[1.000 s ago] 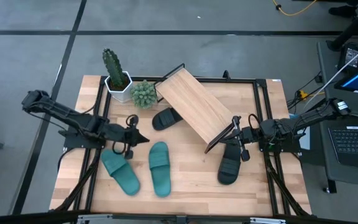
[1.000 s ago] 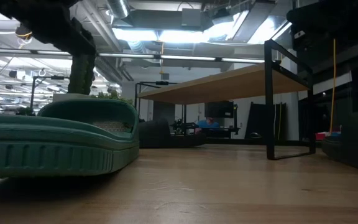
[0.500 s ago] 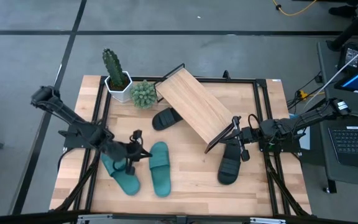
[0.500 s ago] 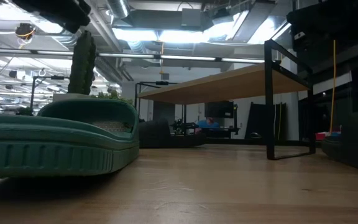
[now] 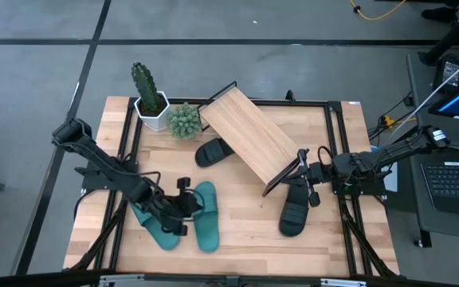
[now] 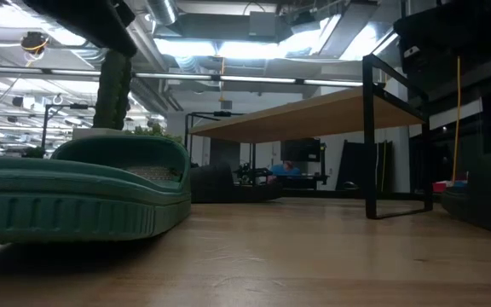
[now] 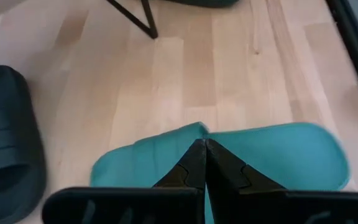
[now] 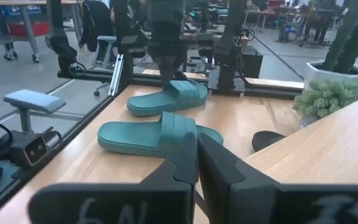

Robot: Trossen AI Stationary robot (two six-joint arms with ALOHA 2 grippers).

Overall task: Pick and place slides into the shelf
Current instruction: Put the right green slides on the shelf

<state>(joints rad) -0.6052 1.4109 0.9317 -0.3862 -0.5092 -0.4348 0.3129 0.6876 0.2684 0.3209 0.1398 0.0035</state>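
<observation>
A light wooden table [image 5: 237, 227] carried everything. On it stood a slanted shelf [image 5: 248, 135] near the middle, a potted cactus [image 5: 149, 94] and a small bushy plant [image 5: 183, 119] at the far left. Two teal slides [image 5: 204, 215] lay at the near left, one black slide [image 5: 213, 151] beside the shelf, another [image 5: 293, 212] at the right.
</observation>
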